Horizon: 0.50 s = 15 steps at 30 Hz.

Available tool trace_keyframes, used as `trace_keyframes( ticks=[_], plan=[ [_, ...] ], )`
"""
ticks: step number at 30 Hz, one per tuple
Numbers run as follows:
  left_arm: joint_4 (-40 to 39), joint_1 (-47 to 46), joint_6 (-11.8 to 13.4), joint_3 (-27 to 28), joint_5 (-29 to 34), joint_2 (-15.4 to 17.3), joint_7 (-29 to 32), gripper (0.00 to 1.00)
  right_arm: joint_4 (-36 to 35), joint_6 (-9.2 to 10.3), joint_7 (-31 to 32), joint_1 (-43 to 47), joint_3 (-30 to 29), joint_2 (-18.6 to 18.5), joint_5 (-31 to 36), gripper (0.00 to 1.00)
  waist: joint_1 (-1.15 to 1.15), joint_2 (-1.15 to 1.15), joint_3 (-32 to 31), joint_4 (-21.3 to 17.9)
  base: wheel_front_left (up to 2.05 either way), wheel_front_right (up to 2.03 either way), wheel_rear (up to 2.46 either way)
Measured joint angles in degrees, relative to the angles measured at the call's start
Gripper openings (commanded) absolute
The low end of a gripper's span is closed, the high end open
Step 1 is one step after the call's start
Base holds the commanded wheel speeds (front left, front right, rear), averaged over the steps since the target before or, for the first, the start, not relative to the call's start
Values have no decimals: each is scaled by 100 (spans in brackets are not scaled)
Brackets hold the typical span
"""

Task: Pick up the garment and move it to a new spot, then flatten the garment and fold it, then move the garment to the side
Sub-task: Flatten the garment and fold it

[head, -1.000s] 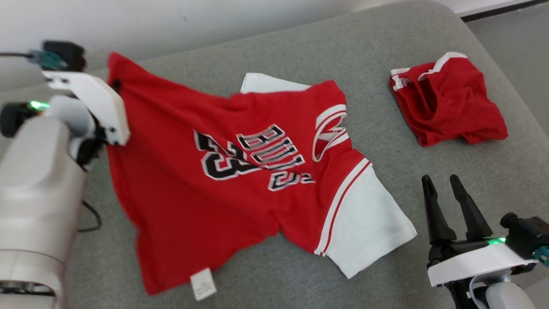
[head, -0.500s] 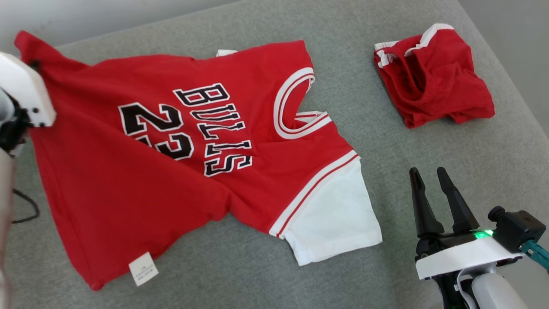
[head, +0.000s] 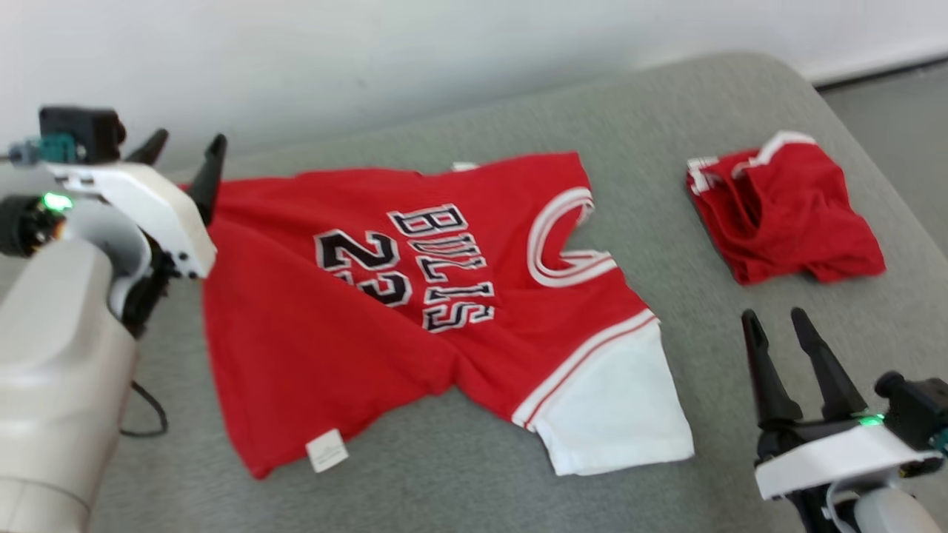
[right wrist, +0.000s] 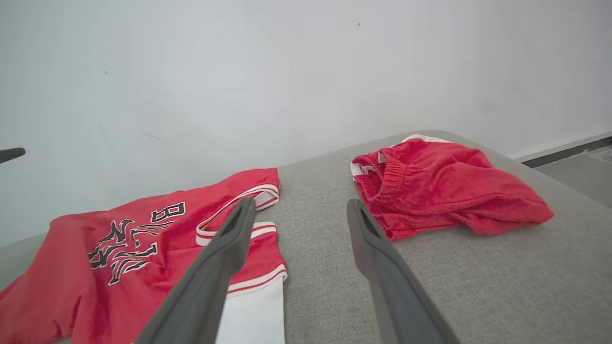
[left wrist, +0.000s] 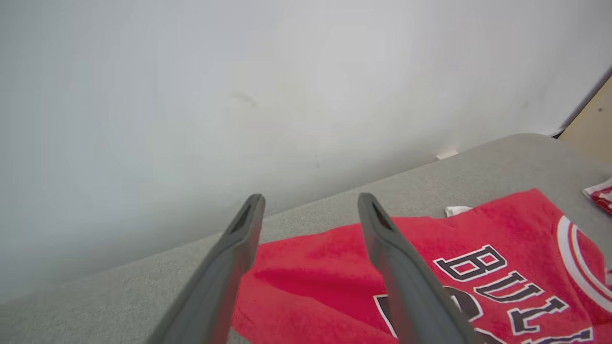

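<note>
The garment, a red jersey with white sleeves and black lettering, lies spread face up on the grey cushion, with some wrinkles. Its hem corner lies just below my left gripper, which hovers open at the far left with nothing in it. The left wrist view has the left gripper open above that red corner of the garment. My right gripper stands open at the lower right, clear of the white sleeve. From the right wrist, the right gripper points between the garment and a second red piece.
A crumpled pair of red shorts with white trim lies at the right, also the shorts in the right wrist view. A white wall backs the cushion. A black cable hangs by my left arm. Floor shows beyond the right edge.
My left gripper has opened and let go of the garment's hem corner, which has dropped flat onto the cushion. The head camera has shifted. The right gripper stays open.
</note>
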<state>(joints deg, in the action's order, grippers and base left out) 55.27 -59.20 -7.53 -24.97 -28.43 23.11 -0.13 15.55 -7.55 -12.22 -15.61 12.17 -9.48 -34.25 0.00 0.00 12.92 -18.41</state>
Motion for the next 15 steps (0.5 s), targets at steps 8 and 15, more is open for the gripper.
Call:
trace_keyframes(
  ticks=[8,15],
  plan=[
    [-947,1059,36,29,-511,68,-860,100,-113,0,-22,442,-330,-171,501,100,0,0,-677,573,0,0,0],
    [-2143,2619,547,212,-672,36,-1305,100,-341,0,-26,806,-449,-63,578,100,-1,0,-1066,961,0,0,0]
  ],
)
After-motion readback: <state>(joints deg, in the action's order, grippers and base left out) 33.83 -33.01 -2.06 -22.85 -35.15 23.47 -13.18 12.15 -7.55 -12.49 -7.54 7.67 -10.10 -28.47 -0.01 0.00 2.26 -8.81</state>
